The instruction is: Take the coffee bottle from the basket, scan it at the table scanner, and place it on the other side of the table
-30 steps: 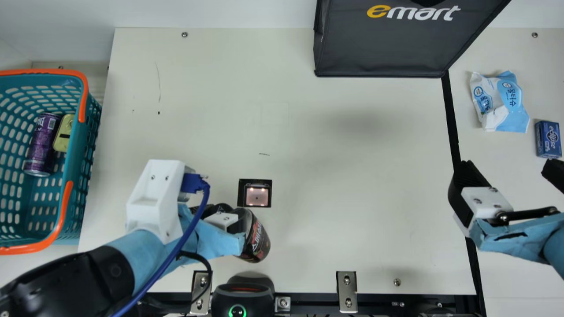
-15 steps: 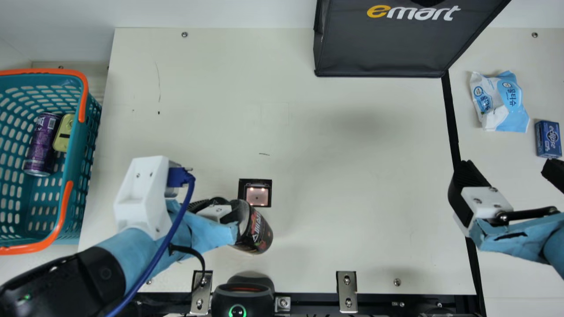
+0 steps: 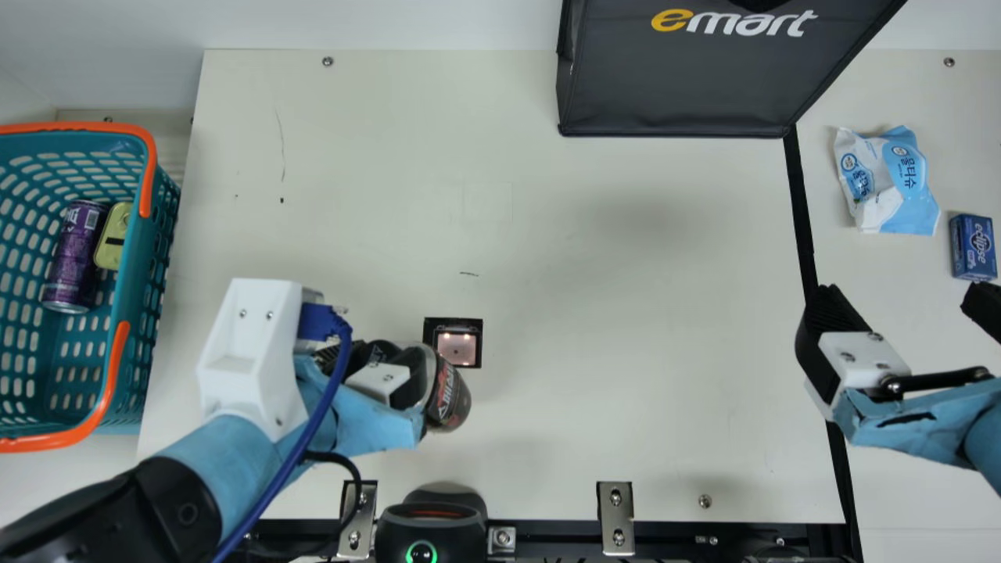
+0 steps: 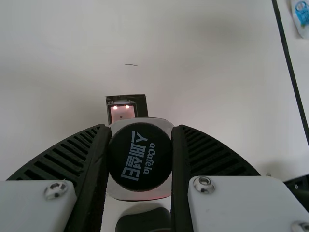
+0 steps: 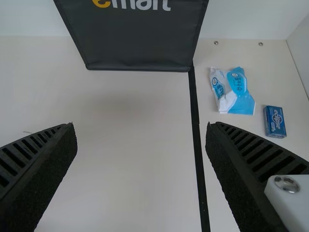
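The left claw (image 4: pixel 140 127) is closed in on the coffee bottle, its two black ribbed fingers pressing either side of the upper part, just around the round black cap (image 4: pixel 140 157) with pale lettering. The bottle, a dark, glossy cylinder (image 3: pixel 450 399) with a red-and-white printed label, leans in that hold beside the square table scanner (image 3: pixel 456 349), whose lit window is set in a black frame; whether its base touches the desk (image 3: pixel 626 313) I cannot tell. The likeliest trouble is a missed read: the curved side may keep the code turned from the window, or the slant may throw glare off the shiny wrap. With the grip so high, a knock to the base could make the smooth body swing or twist between the ribs, and a release at this lean would probably tip it and set it rolling. Farther out, the right claw (image 5: pixel 141 128) stands wide with nothing between its dark, rough-faced pads, near the black tape strip (image 3: pixel 801 211); the crinkled white-and-blue soft packet (image 3: pixel 887 180) and small blue box (image 3: pixel 974 246) lie beyond that line, and the bottle could crowd them if set too close. Opposite, the perforated teal plastic basket (image 3: pixel 152 258) holds a shiny purple can (image 3: pixel 74 254) and a yellow tin (image 3: pixel 113 234).
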`<action>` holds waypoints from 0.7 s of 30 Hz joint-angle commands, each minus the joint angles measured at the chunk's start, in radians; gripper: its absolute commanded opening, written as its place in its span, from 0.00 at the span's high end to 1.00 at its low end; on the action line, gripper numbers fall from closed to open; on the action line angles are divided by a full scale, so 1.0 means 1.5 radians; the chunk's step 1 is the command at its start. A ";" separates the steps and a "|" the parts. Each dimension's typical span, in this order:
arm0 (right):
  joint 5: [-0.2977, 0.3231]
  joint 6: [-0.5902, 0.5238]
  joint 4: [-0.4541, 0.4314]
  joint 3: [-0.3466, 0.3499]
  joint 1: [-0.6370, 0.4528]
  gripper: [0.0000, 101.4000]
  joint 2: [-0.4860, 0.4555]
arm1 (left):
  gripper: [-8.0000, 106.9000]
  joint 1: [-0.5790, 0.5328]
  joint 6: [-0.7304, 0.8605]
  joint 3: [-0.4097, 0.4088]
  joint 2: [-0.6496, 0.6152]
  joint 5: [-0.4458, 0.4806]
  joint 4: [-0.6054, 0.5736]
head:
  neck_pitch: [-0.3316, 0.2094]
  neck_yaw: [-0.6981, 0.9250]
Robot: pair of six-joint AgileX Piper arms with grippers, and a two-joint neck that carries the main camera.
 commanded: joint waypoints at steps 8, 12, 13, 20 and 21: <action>0.000 0.000 0.000 0.000 0.000 0.06 0.000 | 1.00 0.054 0.152 0.007 -0.021 -0.038 -0.064 | -0.017 0.001; 0.000 0.000 0.000 0.000 0.000 0.06 0.000 | 1.00 0.097 0.257 0.008 -0.029 -0.057 -0.114 | -0.017 0.001; 0.000 0.000 0.000 0.000 0.000 0.06 0.000 | 1.00 0.106 0.283 0.009 -0.030 -0.061 -0.127 | -0.017 0.001; 0.000 0.000 0.000 0.000 0.000 0.06 0.000 | 1.00 0.175 0.483 0.011 -0.031 -0.079 -0.229 | -0.017 0.001; 0.000 0.000 0.000 0.000 0.000 0.06 0.000 | 1.00 0.184 0.512 0.011 -0.030 -0.080 -0.245 | -0.017 0.001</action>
